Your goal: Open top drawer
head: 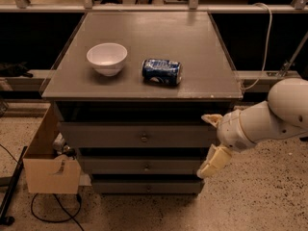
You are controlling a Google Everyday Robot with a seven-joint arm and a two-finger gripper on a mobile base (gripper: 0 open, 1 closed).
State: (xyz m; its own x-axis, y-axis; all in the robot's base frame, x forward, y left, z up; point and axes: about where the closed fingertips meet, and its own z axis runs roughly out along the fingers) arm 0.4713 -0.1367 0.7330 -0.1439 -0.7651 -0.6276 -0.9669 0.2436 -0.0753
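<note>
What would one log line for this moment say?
top drawer: closed | gripper: open, by drawer's right end | knob: untouched

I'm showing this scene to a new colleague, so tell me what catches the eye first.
The gripper, fingers spread, hovers at the right end of the shut top drawer, away from its knob. On the grey cabinet sit a white bowl and, to its right, a blue can lying on its side.

Dim, warm overhead light; tool (pixel 202 146) lit pale, lower right.
</note>
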